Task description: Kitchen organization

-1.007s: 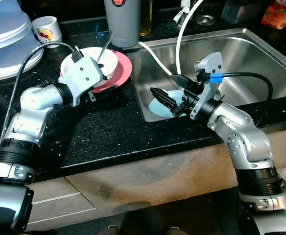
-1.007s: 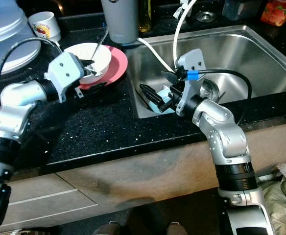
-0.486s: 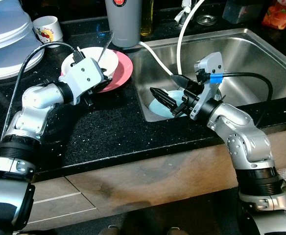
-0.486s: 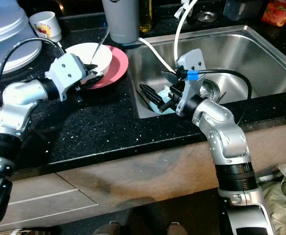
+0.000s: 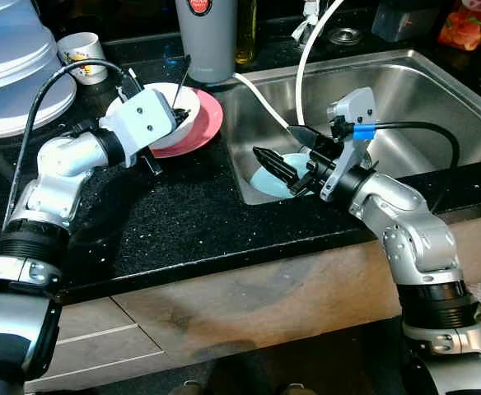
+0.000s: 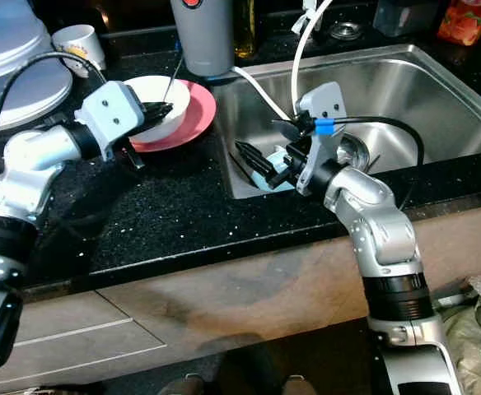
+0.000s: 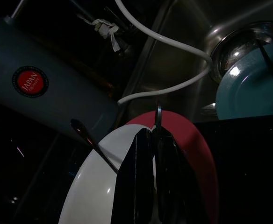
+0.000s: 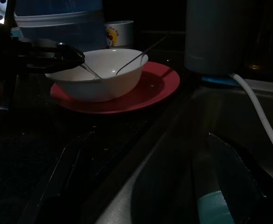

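pinching spoon [image 7: 158,122] in bowl [image 6: 160,103], left fingers [image 7: 136,186] closed

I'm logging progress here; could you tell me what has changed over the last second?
The left gripper has pushed forward over the white bowl, fingers closed on a utensil handle there. The right gripper stayed open over the blue plate in the sink; bowl and red plate unmoved.

Before me ran a black speckled countertop [image 5: 183,214] with a steel sink [image 5: 438,90] set into its right half. On the counter's far left I saw a red plate [image 5: 203,123] carrying a white bowl [image 5: 175,103], a small printed cup [image 5: 82,51] beyond it, a grey canister [image 5: 212,37], and clear stacked containers [image 5: 10,58] at far left.
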### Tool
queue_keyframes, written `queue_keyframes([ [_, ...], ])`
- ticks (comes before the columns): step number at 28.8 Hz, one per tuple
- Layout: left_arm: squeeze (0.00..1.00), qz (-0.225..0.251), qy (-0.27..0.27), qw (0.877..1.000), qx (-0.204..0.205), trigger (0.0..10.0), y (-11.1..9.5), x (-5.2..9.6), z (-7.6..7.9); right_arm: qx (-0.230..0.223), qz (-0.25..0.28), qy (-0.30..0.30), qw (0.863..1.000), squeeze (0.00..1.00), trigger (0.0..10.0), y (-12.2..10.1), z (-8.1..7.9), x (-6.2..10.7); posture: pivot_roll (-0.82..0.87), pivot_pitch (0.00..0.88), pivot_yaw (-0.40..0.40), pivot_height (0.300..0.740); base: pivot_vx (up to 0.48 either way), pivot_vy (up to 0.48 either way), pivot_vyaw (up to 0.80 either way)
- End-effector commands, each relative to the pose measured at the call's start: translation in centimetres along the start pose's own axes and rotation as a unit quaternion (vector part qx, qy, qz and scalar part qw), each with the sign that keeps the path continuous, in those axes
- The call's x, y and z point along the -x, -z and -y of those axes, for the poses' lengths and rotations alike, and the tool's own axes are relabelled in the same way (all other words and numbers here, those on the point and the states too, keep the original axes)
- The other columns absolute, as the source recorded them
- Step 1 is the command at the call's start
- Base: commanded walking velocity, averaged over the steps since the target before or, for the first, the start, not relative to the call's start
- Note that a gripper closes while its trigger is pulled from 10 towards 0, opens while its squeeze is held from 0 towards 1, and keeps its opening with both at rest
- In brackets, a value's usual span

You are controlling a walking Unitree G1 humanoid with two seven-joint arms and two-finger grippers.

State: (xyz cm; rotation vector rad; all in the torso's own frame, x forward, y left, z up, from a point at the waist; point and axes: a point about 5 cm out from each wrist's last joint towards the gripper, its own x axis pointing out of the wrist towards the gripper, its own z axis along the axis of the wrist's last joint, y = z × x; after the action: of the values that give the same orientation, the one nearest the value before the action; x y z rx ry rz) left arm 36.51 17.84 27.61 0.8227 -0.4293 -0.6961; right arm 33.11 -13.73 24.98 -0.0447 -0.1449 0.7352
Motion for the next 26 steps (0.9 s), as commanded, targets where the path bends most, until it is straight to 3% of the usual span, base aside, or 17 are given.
queue_keyframes([
  [1, 0.0, -0.005, -0.016, 1.0, 0.013, 0.0, 0.4, 0.2, -0.5, 0.008, 0.004, -0.001, 1.0, 0.0, 10.0, -0.2, 0.0, 0.1, 0.03, 0.118, 0.047, 0.74, 0.0, 0.0, 0.0],
  [3, 0.0, 0.002, -0.037, 0.999, 0.016, 0.0, 0.2, 0.3, -1.2, 0.008, 0.005, 0.0, 1.0, 0.0, 10.0, -0.2, 0.0, 0.1, 0.03, 0.118, 0.047, 0.74, 0.0, 0.0, 0.0],
  [4, 0.0, 0.018, -0.084, 0.996, 0.028, 0.0, -0.3, 0.6, -2.7, 0.008, 0.006, 0.001, 1.0, 0.0, 10.0, -0.3, 0.1, 0.1, 0.03, 0.118, 0.047, 0.74, 0.0, 0.0, 0.0],
  [5, 0.0, 0.018, -0.084, 0.996, 0.028, 0.0, -0.3, 0.6, -2.7, 0.008, 0.006, 0.001, 1.0, 0.0, 10.0, -0.3, 0.1, 0.1, 0.03, 0.118, 0.047, 0.74, 0.0, 0.0, 0.0],
  [6, 0.0, 0.047, -0.151, 0.986, 0.058, 0.0, -1.0, 1.1, -4.7, 0.007, 0.007, 0.001, 1.0, 0.0, 10.0, -0.3, 0.1, 0.1, 0.03, 0.12, 0.046, 0.74, 0.0, 0.0, 0.0],
  [10, 0.0, 0.077, -0.224, 0.967, 0.097, 0.0, -1.7, 2.1, -7.2, 0.006, 0.007, 0.002, 1.0, 0.0, 10.0, -0.3, 0.1, 0.1, 0.03, 0.12, 0.045, 0.74, 0.0, 0.0, 0.0],
  [14, 0.0, 0.09, -0.232, 0.959, 0.133, 0.0, -1.6, 2.7, -7.8, 0.004, 0.008, 0.001, 1.0, 0.0, 10.0, -0.3, 0.1, 0.0, 0.03, 0.124, 0.045, 0.74, 0.0, 0.0, 0.0],
  [19, 0.0, 0.098, -0.235, 0.956, 0.149, 0.0, -1.6, 3.1, -8.2, 0.004, 0.008, 0.001, 1.0, 0.0, 10.0, -0.3, 0.1, 0.0, 0.04, 0.126, 0.044, 0.74, 0.0, 0.0, 0.0],
  [20, 0.0, 0.126, -0.254, 0.942, 0.18, 0.0, -2.0, 3.6, -9.0, 0.003, 0.009, 0.001, 1.0, 0.0, 10.0, -0.3, 0.2, 0.0, 0.04, 0.128, 0.042, 0.74, 0.0, 0.0, 0.0],
  [23, 0.0, 0.137, -0.261, 0.936, 0.191, 0.0, -2.1, 3.7, -9.2, 0.003, 0.009, 0.001, 1.0, 0.0, 10.0, -0.3, 0.2, 0.0, 0.04, 0.128, 0.042, 0.74, 0.0, 0.0, 0.0],
  [26, 0.0, 0.192, -0.285, 0.911, 0.229, 0.0, -3.5, 3.1, -10.2, 0.003, 0.012, 0.002, 1.0, 0.0, 10.0, -0.4, 0.2, 0.0, 0.03, 0.133, 0.036, 0.74, 0.0, 0.0, 0.0],
])
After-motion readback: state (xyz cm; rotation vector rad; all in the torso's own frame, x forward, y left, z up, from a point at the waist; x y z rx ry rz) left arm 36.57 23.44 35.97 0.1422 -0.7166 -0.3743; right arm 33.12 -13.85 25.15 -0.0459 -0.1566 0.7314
